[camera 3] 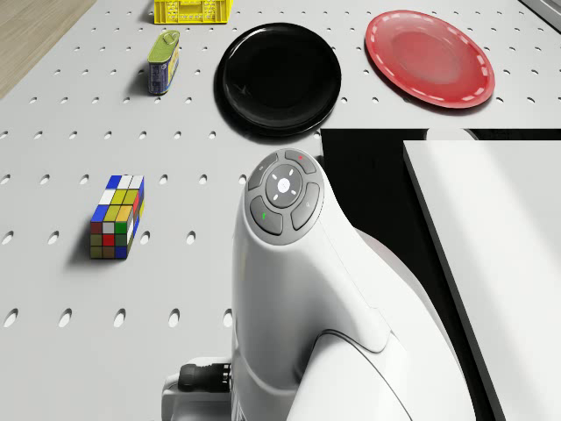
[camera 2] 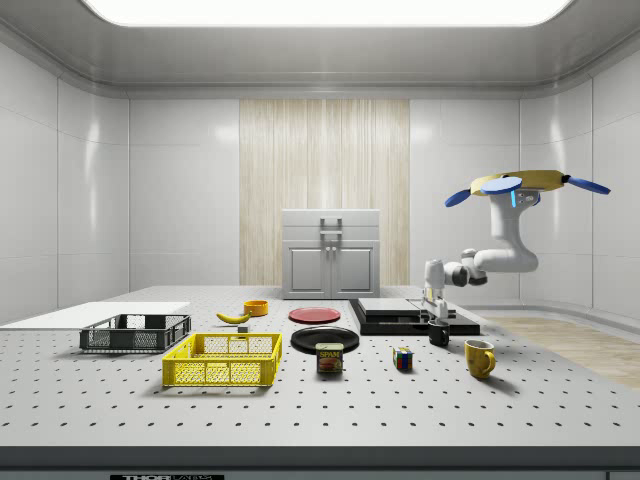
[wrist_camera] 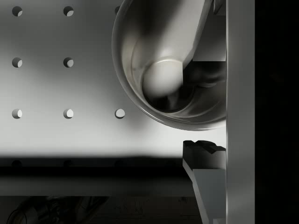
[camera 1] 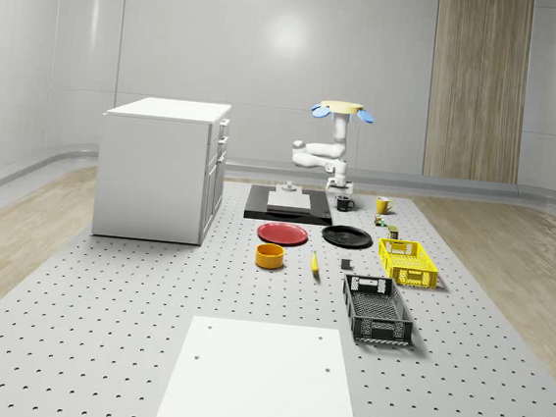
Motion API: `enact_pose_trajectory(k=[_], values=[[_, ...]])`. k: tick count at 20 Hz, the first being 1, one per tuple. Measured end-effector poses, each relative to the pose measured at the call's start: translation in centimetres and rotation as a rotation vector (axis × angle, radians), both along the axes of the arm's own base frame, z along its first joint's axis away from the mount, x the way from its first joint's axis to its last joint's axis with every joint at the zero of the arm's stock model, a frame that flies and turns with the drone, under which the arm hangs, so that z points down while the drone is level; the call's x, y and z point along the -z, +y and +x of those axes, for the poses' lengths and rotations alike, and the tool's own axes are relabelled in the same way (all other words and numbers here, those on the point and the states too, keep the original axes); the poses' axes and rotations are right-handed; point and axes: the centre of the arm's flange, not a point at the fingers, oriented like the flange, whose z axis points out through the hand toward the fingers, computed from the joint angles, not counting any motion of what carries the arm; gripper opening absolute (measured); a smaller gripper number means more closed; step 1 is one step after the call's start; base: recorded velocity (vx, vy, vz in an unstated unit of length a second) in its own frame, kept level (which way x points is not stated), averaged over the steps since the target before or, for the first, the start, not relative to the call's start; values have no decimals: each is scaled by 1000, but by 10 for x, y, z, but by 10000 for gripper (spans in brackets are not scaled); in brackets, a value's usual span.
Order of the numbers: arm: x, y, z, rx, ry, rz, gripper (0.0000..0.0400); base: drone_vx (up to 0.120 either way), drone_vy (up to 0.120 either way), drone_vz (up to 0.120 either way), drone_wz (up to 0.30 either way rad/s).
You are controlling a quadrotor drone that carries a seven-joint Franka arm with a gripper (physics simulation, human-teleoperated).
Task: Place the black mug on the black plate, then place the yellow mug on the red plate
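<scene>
Pale wall panels and a wood-grain strip close in a large perforated table (camera 1: 97, 349), which carries a white cabinet (camera 1: 162, 168) toward 10 o'clock in the whole-scene view. Past the table's middle, the drone (camera 1: 341, 109) hovers above the far edge of a flat black platform (camera 1: 288, 206). From the drone the arm (camera 2: 497, 252) drops, bends at an elbow, runs level toward the side view's left, then turns its wrist straight down. That puts the gripper (camera 2: 436, 318) vertical, right over the black mug (camera 2: 439, 335), which stands on the table just beside the platform's edge. In the wrist view one finger (wrist_camera: 198, 32) reaches down into the mug's open mouth and the other (wrist_camera: 205, 177) hangs outside its rim, so the gripper straddles the wall, fingers still apart and not pressed on it.

Seen in the whole-scene view, the black plate (camera 1: 346, 237) lies at 6 o'clock of the black mug, near it, with the red plate (camera 1: 282, 234) just beside it at 9 o'clock. The yellow mug (camera 1: 383, 205) stands upright on the table at 3 o'clock of the black mug, apart from it. In the drone view a coloured puzzle cube (camera 3: 117, 217) and a tin can (camera 3: 163, 61) lie on the table beside the black plate.
</scene>
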Motion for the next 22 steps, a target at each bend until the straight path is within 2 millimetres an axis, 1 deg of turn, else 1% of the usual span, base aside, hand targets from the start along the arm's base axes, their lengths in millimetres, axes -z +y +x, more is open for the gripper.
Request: enact_pose_trajectory(k=[2,5,14,19,22], values=[[0,0,0,0,0,0,134,0,0,0,0],[0,0,0,0,0,0,121,0,0,0,0],[0,0,0,0,0,0,111,0,0,0,0],[14,0,0,0,0,0,110,0,0,0,0],[26,0,0,0,0,0,110,0,0,120,0]])
